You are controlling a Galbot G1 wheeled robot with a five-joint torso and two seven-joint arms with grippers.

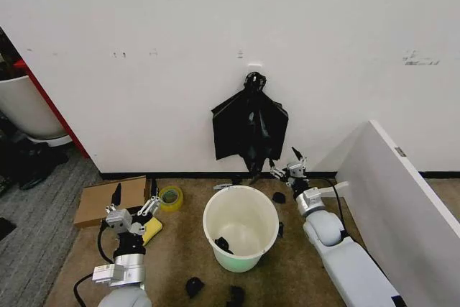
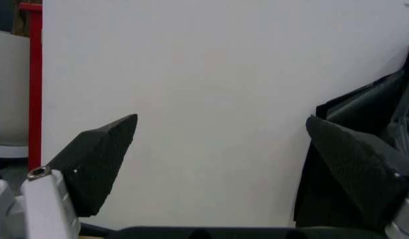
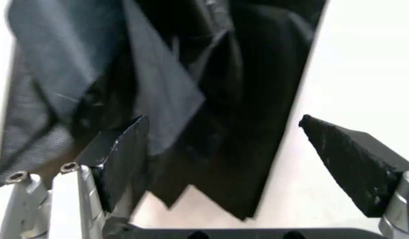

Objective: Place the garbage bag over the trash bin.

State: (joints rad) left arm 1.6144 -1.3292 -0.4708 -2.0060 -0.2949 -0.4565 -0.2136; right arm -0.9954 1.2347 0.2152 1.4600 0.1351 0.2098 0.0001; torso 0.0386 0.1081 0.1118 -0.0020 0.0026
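Head view: right gripper (image 1: 290,164) fingers spread at garbage bag (image 1: 249,129) 5 o'clock corner; pinch hem squarely. Left gripper (image 1: 134,208) spread, idle at 9 o'clock of trash bin (image 1: 241,226).

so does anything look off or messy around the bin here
Yes. The bag hangs on the wall rather than lining the bin, a black lump lies inside the bin, and more lumps litter the floor. The right gripper is open by the bag's bottom edge.
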